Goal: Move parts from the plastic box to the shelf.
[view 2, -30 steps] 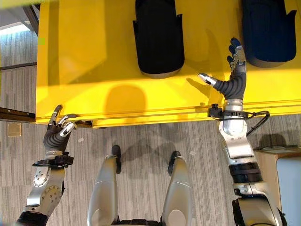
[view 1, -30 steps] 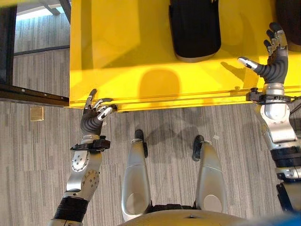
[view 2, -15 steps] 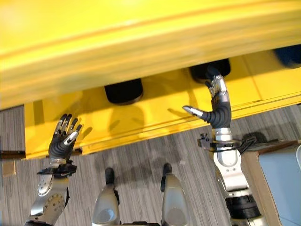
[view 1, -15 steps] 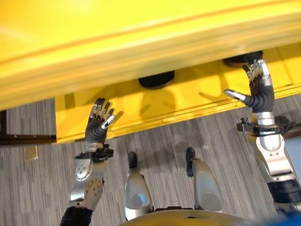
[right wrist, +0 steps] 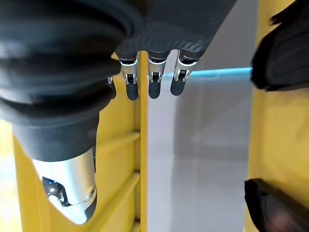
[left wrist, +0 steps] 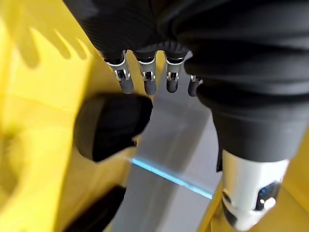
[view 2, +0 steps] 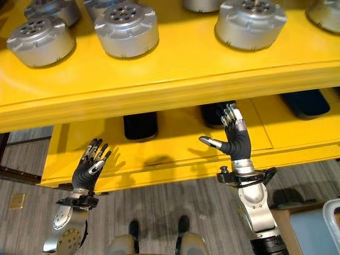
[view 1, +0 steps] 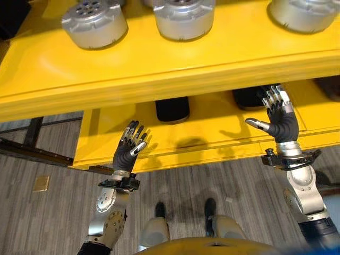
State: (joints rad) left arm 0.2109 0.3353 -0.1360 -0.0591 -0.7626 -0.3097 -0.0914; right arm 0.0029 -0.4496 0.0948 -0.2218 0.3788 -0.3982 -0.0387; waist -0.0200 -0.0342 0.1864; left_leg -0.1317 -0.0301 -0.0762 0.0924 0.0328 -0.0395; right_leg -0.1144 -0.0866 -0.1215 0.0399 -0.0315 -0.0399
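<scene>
Several round silver parts (view 2: 126,27) stand on the upper tier of the yellow shelf (view 1: 159,66). Black oblong parts (view 1: 172,109) lie on the lower tier (view 1: 212,139). My left hand (view 1: 129,151) is raised in front of the lower tier's edge, fingers straight, holding nothing. My right hand (view 2: 236,139) is held up the same way further right, open and empty, thumb spread. In the left wrist view the straight fingers (left wrist: 145,79) point past a black part (left wrist: 111,123). In the right wrist view the fingers (right wrist: 153,79) are straight too.
A pale blue bin (view 2: 313,234) on a wooden stand shows at the lower right corner. Dark metal rails (view 1: 32,149) run across the grey striped floor (view 1: 53,212) to the left of the shelf.
The camera has tilted upward, so the upper tier with the silver parts has come into view. Both hands have risen, and the left hand's fingers have stayed straight.
</scene>
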